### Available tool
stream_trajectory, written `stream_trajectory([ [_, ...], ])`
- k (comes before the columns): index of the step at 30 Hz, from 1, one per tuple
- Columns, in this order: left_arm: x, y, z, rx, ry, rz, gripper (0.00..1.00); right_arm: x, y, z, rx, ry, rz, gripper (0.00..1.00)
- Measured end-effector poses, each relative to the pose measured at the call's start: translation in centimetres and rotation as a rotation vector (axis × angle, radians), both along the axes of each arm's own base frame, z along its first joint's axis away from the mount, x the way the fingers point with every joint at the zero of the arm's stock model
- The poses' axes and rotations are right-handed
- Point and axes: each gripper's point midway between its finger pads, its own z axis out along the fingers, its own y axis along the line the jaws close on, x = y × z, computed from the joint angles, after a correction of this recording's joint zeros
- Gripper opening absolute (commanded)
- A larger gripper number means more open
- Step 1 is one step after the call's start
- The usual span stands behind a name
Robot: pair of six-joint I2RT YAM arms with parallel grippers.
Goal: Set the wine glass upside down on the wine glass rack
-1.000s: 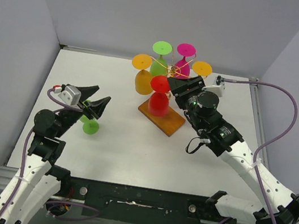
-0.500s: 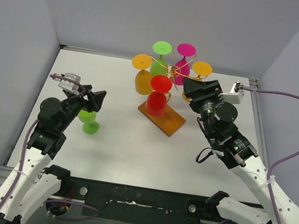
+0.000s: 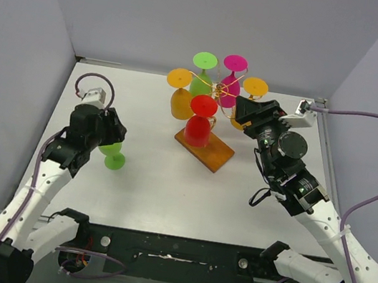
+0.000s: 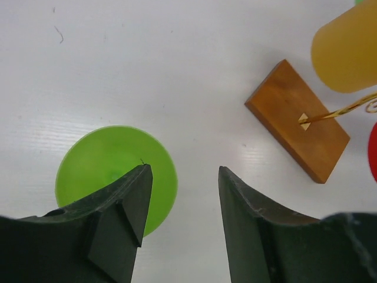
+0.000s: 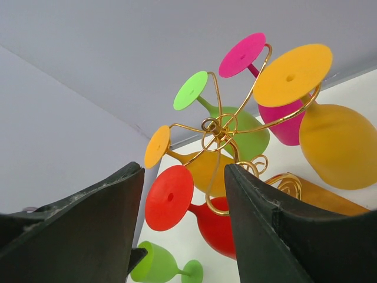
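The wine glass rack (image 3: pixel 221 89) is a gold wire stand on a brown wooden base (image 3: pixel 210 154) at mid table. It holds several glasses upside down, among them a red one (image 3: pixel 199 130). A loose green wine glass (image 3: pixel 112 155) lies on its side on the table at the left. My left gripper (image 3: pixel 111 134) is open and slants down above it. In the left wrist view the glass's open green bowl (image 4: pixel 109 168) lies under the left finger (image 4: pixel 126 206). My right gripper (image 3: pixel 250 112) is open and empty, just right of the rack (image 5: pixel 221 132).
White table with grey walls on three sides. The rack's wooden base (image 4: pixel 297 121) and an orange glass bowl (image 4: pixel 347 47) show at the right of the left wrist view. The green glass (image 5: pixel 159 266) also shows low in the right wrist view.
My left gripper has swung from pointing right to slanting down over the green glass. My right gripper has drawn back to the right, away from the red glass.
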Motion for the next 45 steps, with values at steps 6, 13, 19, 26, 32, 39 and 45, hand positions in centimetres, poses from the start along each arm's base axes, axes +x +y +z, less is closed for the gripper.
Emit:
stream_trajectory([
  [6,0.5,-0.2,-4.7,0.017,0.177,0.018,0.38,-0.1,-0.2,0.2,-0.014,-0.013,-0.004,0.57],
  [13,0.9,-0.1,-7.0,0.037,0.252,0.027,0.26,-0.1,-0.3,0.0,-0.021,-0.011,-0.005,0.57],
  [19,1.0,0.1,-7.9,0.060,0.278,0.032,0.05,-0.1,-0.3,0.0,-0.021,-0.011,-0.005,0.57],
  [26,2.0,0.7,-6.0,0.096,0.222,0.044,0.00,-0.1,-0.3,0.0,-0.020,-0.012,-0.005,0.57],
  [32,1.6,1.0,-4.0,0.110,0.158,0.036,0.00,-0.1,0.0,0.4,-0.015,-0.025,0.007,0.58],
  [39,0.9,0.7,4.7,0.057,-0.179,-0.006,0.00,0.0,1.9,1.2,-0.023,-0.075,0.095,0.64],
  [45,-1.3,-0.1,12.9,-0.014,-0.550,-0.075,0.00,-0.5,4.1,1.6,-0.026,-0.146,0.214,0.67],
])
